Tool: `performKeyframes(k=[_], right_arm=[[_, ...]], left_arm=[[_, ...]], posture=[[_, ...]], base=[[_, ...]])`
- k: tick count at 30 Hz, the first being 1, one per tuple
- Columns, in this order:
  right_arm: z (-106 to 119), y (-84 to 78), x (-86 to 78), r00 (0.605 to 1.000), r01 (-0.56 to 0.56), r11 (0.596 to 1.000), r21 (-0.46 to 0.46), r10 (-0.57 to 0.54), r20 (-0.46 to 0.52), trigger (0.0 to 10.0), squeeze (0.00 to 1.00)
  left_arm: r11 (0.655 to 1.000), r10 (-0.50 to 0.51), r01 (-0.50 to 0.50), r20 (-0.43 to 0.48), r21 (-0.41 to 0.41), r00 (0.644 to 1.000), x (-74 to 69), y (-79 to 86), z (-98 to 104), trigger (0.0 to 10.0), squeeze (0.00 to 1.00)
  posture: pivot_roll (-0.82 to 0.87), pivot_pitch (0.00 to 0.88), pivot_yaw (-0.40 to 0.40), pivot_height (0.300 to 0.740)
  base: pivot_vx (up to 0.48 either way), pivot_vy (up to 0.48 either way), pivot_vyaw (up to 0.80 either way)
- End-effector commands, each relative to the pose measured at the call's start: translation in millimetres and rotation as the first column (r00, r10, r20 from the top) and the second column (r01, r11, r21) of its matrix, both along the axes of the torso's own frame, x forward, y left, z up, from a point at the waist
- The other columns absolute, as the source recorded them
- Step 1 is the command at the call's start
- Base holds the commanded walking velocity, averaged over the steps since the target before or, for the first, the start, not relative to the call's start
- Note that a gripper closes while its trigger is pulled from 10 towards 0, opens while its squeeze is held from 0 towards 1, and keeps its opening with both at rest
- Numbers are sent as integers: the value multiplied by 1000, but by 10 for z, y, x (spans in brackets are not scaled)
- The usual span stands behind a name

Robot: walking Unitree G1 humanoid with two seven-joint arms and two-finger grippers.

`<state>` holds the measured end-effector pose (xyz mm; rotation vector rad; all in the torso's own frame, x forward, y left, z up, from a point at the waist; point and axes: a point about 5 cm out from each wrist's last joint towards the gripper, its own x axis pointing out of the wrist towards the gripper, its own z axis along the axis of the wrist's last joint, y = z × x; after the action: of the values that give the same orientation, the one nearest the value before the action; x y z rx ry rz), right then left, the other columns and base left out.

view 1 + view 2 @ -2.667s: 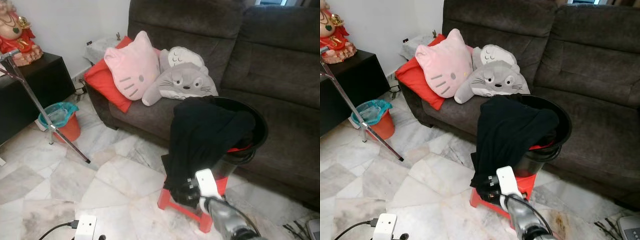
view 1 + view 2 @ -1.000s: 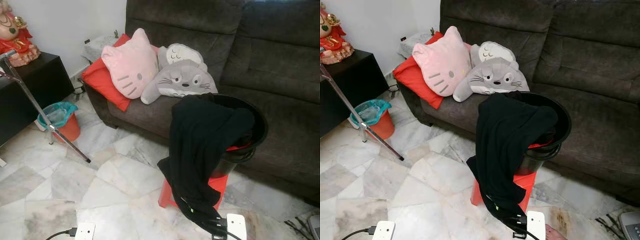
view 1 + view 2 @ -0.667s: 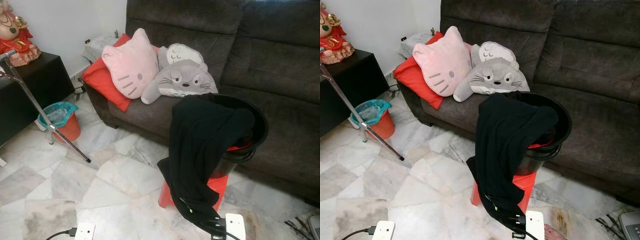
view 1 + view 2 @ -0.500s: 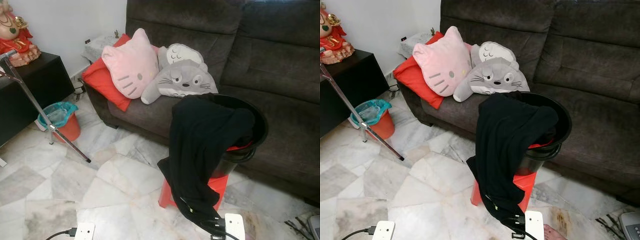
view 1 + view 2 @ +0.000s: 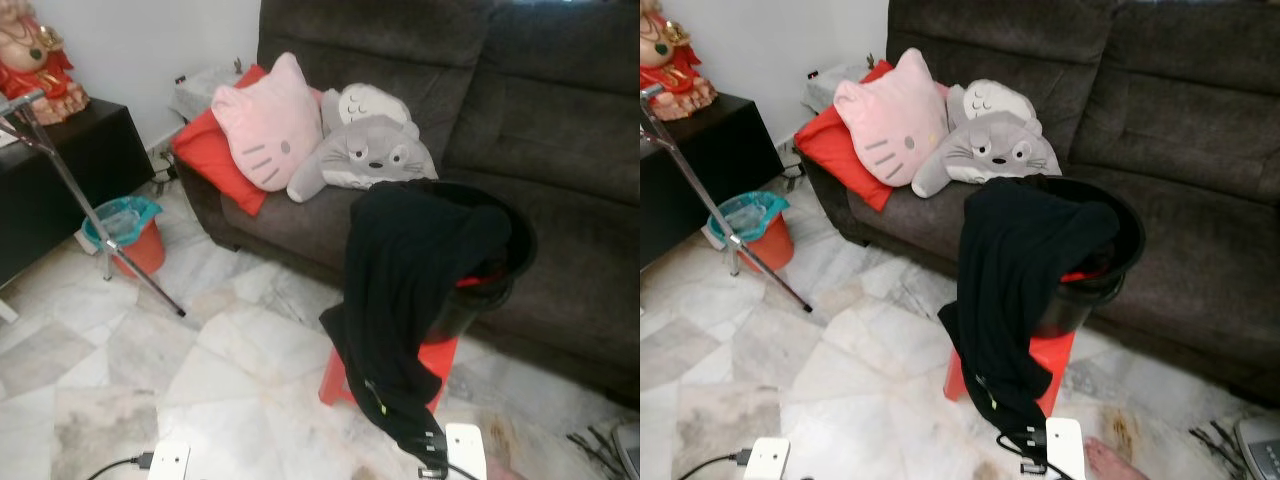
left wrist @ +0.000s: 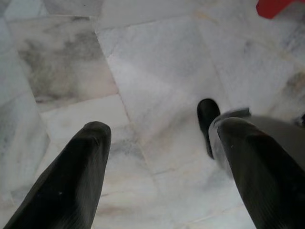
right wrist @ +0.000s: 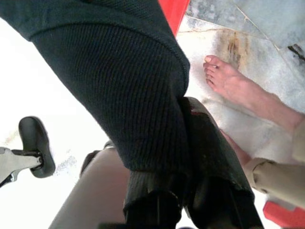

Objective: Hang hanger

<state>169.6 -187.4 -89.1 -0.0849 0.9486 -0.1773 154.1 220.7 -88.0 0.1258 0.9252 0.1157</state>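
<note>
A black garment [image 5: 400, 270] hangs out of a black bucket [image 5: 520, 250] that stands on a red stool [image 5: 440, 360] in front of the sofa. Its lower end reaches down to my right gripper [image 5: 430, 452] at the bottom edge of the eye views. In the right wrist view the right gripper [image 7: 181, 114] is shut on the black knitted cloth [image 7: 124, 81]. My left gripper [image 6: 164, 129] hangs open over bare marble floor, nothing between its fingers. No hanger can be made out.
A person's bare foot [image 7: 233, 83] stands right beside my right gripper. A metal rack pole [image 5: 62, 170] slants at the left, by an orange bin [image 5: 125, 232] and a black cabinet [image 5: 50, 180]. The grey sofa [image 5: 560, 130] holds cushions [image 5: 265, 125].
Since the earliest frames my right gripper has drawn down and back with the garment's end, stretching it from the bucket. Over the last second it barely moved; the camera shifted slightly.
</note>
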Motion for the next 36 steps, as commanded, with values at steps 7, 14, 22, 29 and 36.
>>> performKeyframes(k=[7,14,22,29,36], right_arm=[[-19,8,-43,1000,2,1000,-4,-2,-13,10000,0],[-18,12,-39,1000,-7,1000,-7,7,-12,10000,0],[-15,4,-35,1000,-7,1000,-11,6,-11,10000,0],[-15,2,-35,1000,-9,1000,-13,9,-13,10000,0],[-3,-5,-10,1000,2,1000,-11,-2,-1,10000,0]], left_arm=[[1000,12,-12,-2,-2,1000,-16,21,-2,10000,0],[1000,13,-13,-1,-2,1000,-13,21,-1,10000,0],[1000,16,-16,2,-3,1000,-8,16,0,10000,0],[1000,9,-9,-2,6,1000,-2,20,2,10000,0],[1000,4,-4,-6,22,1000,6,30,6,10000,0]], posture=[[-63,0,39,740],[-62,2,39,740],[-62,8,38,740],[-59,15,38,740],[-57,19,39,740]], base=[[-310,0,0],[-311,0,0],[-310,0,0],[-221,0,0],[0,0,0]])
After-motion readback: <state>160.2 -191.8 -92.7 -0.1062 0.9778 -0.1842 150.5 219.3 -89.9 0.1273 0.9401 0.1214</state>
